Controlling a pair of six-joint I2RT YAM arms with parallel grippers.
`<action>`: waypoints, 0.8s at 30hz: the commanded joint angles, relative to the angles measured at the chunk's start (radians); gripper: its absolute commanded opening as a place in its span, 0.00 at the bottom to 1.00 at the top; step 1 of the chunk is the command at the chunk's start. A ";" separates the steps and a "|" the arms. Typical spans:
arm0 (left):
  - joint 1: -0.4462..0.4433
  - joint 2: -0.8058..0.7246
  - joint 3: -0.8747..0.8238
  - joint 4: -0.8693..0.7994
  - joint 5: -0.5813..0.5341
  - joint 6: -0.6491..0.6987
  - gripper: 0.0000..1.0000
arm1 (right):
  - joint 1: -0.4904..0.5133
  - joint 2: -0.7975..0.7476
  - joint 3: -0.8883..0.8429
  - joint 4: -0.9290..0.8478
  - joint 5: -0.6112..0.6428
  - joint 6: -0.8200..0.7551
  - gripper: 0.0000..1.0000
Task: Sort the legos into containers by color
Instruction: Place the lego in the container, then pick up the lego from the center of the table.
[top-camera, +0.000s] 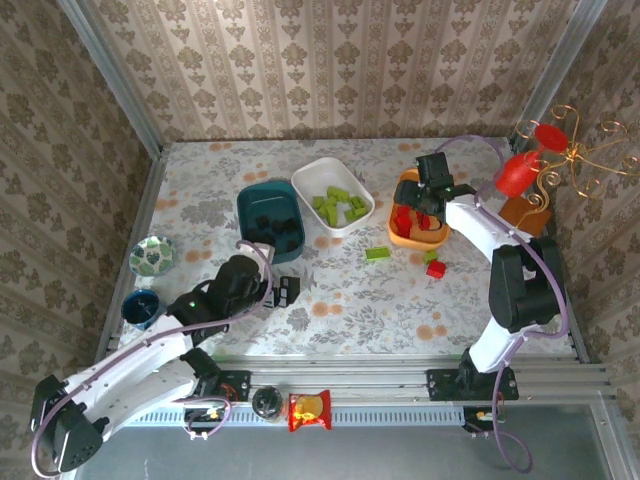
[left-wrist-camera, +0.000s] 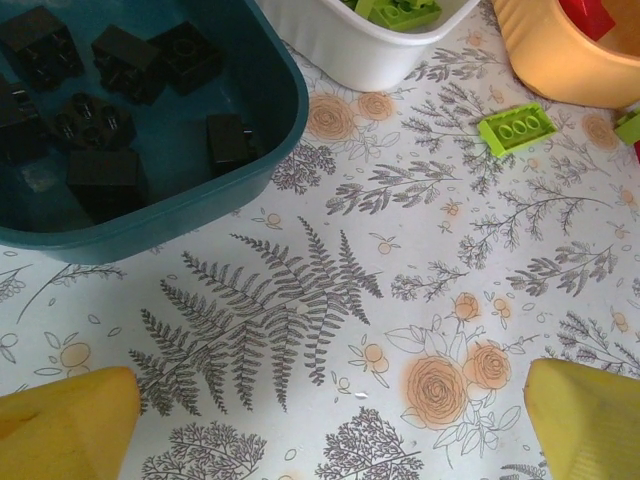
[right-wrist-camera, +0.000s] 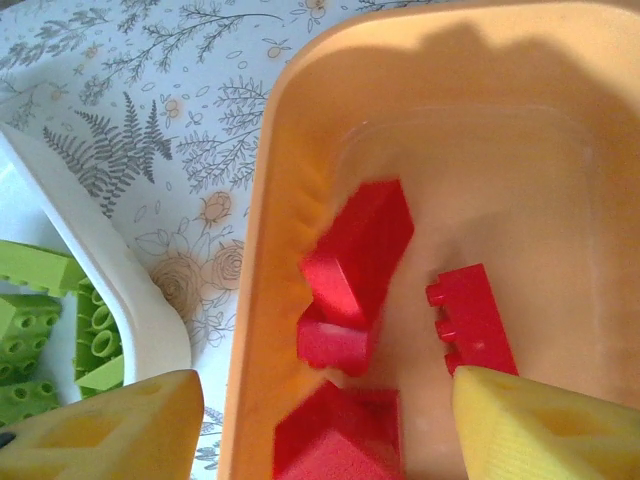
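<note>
The dark teal tub (top-camera: 270, 222) holds several black legos (left-wrist-camera: 120, 60). Lime green legos (top-camera: 338, 205) lie in the white tub (top-camera: 305, 180). Red legos (right-wrist-camera: 360, 250) lie in the orange tub (right-wrist-camera: 258, 300). My right gripper (right-wrist-camera: 325, 425) hangs open and empty over the orange tub (top-camera: 415, 238). My left gripper (left-wrist-camera: 330, 420) is open over bare tablecloth, just in front of the teal tub (left-wrist-camera: 200, 200). A loose green lego (left-wrist-camera: 516, 128) lies on the table ahead of it. Another green lego (top-camera: 431, 256) and a red lego (top-camera: 436, 269) sit near the orange tub.
A small patterned bowl (top-camera: 152, 256) and a blue cup (top-camera: 140, 306) stand at the left edge. A red object on a wire stand (top-camera: 520, 175) and a brown box (top-camera: 525, 212) are at the right. A snack packet (top-camera: 309, 410) lies on the front rail.
</note>
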 joint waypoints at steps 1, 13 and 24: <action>0.006 0.027 0.002 0.042 0.027 0.015 1.00 | -0.001 -0.054 -0.010 -0.016 -0.020 -0.013 0.70; -0.079 0.511 0.332 0.150 0.137 0.178 0.86 | 0.092 -0.431 -0.380 0.081 -0.008 0.070 0.74; -0.137 1.010 0.712 0.168 0.165 0.383 0.82 | 0.094 -0.737 -0.503 0.019 0.044 0.096 0.75</action>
